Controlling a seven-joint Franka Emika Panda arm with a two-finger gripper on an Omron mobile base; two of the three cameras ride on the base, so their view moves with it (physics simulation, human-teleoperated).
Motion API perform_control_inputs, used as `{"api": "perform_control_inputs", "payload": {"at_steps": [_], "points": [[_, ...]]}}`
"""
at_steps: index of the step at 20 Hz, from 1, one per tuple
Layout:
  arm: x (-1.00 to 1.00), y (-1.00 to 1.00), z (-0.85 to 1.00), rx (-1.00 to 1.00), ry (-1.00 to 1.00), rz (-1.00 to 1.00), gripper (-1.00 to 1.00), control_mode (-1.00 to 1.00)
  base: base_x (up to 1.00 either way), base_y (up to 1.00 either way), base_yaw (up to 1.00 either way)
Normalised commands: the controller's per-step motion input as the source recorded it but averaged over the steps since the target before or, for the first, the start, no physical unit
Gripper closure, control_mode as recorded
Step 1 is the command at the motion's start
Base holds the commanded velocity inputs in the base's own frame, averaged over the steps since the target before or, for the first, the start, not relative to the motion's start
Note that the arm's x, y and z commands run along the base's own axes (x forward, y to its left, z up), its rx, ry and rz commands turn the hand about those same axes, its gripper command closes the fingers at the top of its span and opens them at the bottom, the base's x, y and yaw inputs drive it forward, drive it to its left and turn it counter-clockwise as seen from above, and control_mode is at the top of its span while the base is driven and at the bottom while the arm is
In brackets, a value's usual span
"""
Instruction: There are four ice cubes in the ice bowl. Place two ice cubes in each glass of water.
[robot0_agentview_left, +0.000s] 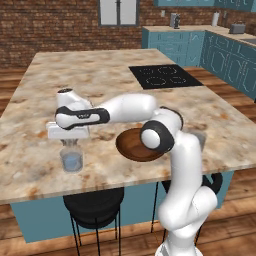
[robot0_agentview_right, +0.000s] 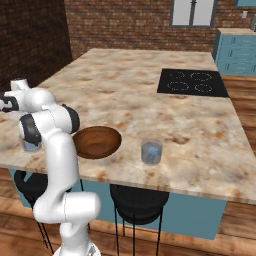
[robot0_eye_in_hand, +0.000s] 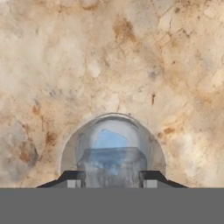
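My gripper (robot0_agentview_left: 70, 143) hangs just above the left glass of water (robot0_agentview_left: 71, 161), near the counter's front left edge. In the hand view the jaws (robot0_eye_in_hand: 112, 180) are empty, directly over the round mouth of that glass (robot0_eye_in_hand: 70, 151), with a pale blue ice cube inside it. The dark-brown ice bowl (robot0_agentview_left: 131, 145) sits to the right, partly behind my elbow; its inside (robot0_agentview_right: 97, 141) looks bare from the right base view. The second glass of water (robot0_agentview_right: 151, 151) stands right of the bowl. The left glass (robot0_agentview_right: 31, 145) peeks out behind my arm.
A black cooktop (robot0_agentview_left: 165, 76) is set into the far right of the marble island (robot0_agentview_left: 100, 80). Black stools (robot0_agentview_left: 92, 205) stand under the front edge. Teal cabinets (robot0_agentview_left: 220, 55) line the back right wall.
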Motion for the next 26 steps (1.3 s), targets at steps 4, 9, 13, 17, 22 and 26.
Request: {"api": "perform_control_inputs", "payload": {"at_steps": [4, 9, 13, 17, 22, 26], "points": [[-0.01, 0.00, -0.29, -0.05, -0.01, 0.00, 1.00, -1.00, 0.00, 0.00, 0.00], [-0.14, 0.00, -0.17, 0.00, 0.00, 0.00, 1.00, -1.00, 0.00, 0.00, 0.00], [-0.07, -0.02, -0.31, 0.00, 0.00, 0.00, 1.00, -1.00, 0.00, 0.00, 0.00], [0.00, -0.18, -0.17, 0.00, 0.00, 0.00, 1.00, -1.00, 0.00, 0.00, 0.00], [0.00, -0.13, -0.06, 0.00, 0.00, 0.00, 1.00, -1.00, 0.00, 0.00, 0.00], [0.00, 0.00, 0.00, 0.00, 0.00, 0.00, 1.00, -1.00, 0.00, 0.00, 0.00]]}}
